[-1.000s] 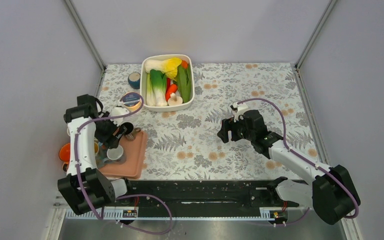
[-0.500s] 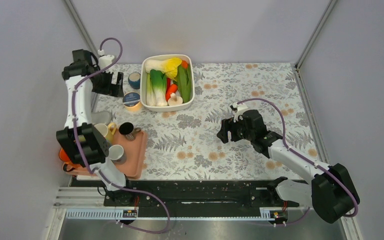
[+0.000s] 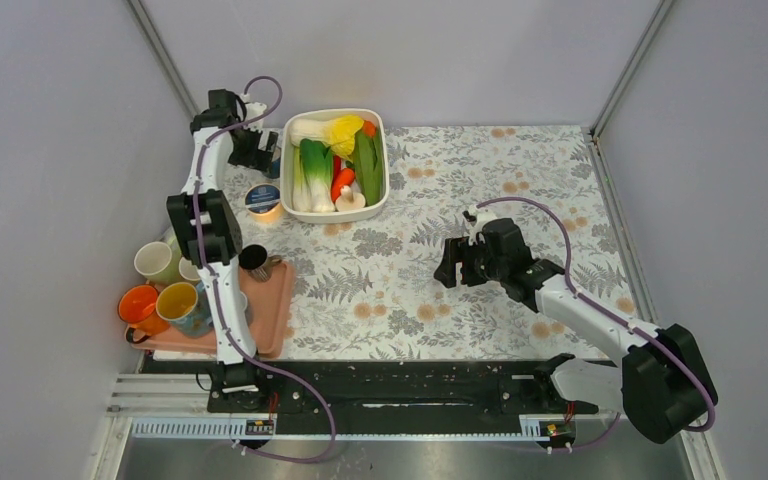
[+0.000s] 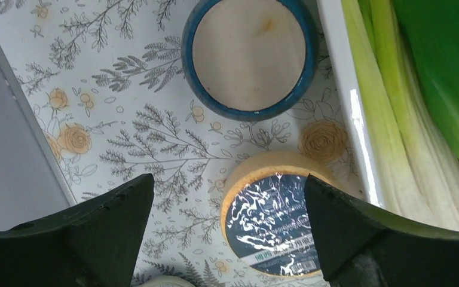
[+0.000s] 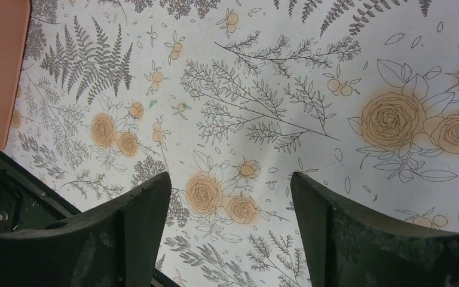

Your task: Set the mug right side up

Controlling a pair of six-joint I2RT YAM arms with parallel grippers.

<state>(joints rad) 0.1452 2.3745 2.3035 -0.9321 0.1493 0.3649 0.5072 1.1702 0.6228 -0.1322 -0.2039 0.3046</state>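
Two mugs stand bottom-up at the back left of the table. One is blue with a bare beige base (image 4: pixel 250 57). The other is tan with a dark blue sticker on its base (image 4: pixel 275 224), also seen from above as the tan mug (image 3: pixel 262 200). My left gripper (image 4: pixel 228 185) hangs open above them, its right finger over part of the tan mug and touching neither mug. From above, the left gripper (image 3: pixel 258 150) covers most of the blue mug. My right gripper (image 3: pixel 457 268) is open over bare tablecloth, nothing between its fingers (image 5: pixel 137 209).
A white dish of vegetables (image 3: pixel 335 115) sits right beside the two mugs; its rim (image 4: pixel 346 89) runs close to the blue one. A pink tray (image 3: pixel 270 310) at the left front holds upright mugs: white (image 3: pixel 155 262), orange (image 3: pixel 138 305), yellow (image 3: pixel 182 303). The side wall is close on the left.
My left arm swung from the pink tray up to the back left corner and its jaws opened wide. The mugs by the tray now show. The right arm has stayed put.
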